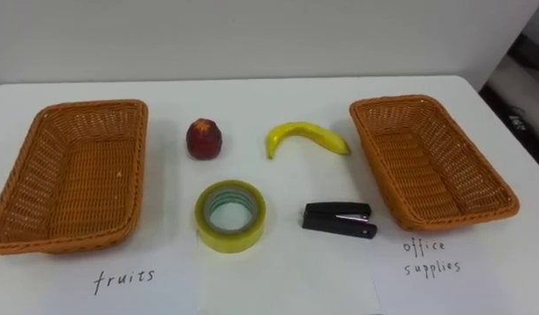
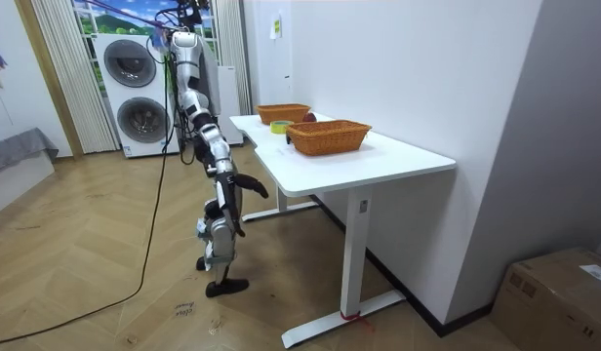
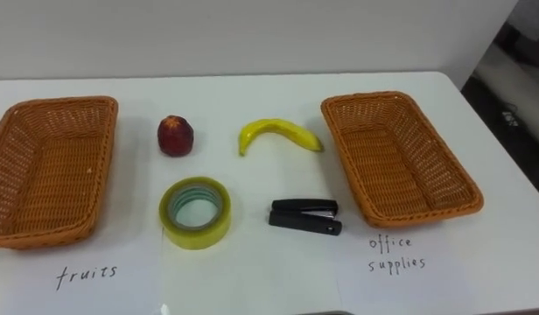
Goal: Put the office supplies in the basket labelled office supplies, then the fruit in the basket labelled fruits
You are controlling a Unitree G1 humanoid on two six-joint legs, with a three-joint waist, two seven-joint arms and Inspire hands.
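Nothing sorted yet. Got all four loose bits out on the smooth white desk [image 1: 278, 96], outside both baskets.

Front row: fat roll of yellowish see-through tape [image 1: 230, 215] lying flat, hole up, and just beside it a low, long black stapler [image 1: 339, 220], glossy, not touching the roll.

Back row: roundish dark-red fruit [image 1: 204, 139], apple or peach, can't say which, then a curved yellow banana [image 1: 306, 136], arched away with both tips toward the near side. Well apart from each other.

Flanking the lot: left basket [image 1: 77, 175] and right basket [image 1: 427, 162], both oblong, orange-brown woven wicker with flared sides and a thick braided rim. Handwritten paper label [image 1: 125, 278] in front of the left one, another label sheet [image 1: 431, 258] in front of the right one.

From the room view: standing at the desk's long side, right hand [image 2: 262, 191] down by the near edge. That hand is spread open. Puts all the items up above and beyond that hand, nothing touching it. Tape and stapler closer to it, fruit behind those two, baskets out to either side.

Further out: plain white wall behind the desk, stacked washer and dryer [image 2: 135, 93] behind the robot, wooden plank floor [image 2: 86, 273], cardboard box [image 2: 564, 292] low at the room view's right.
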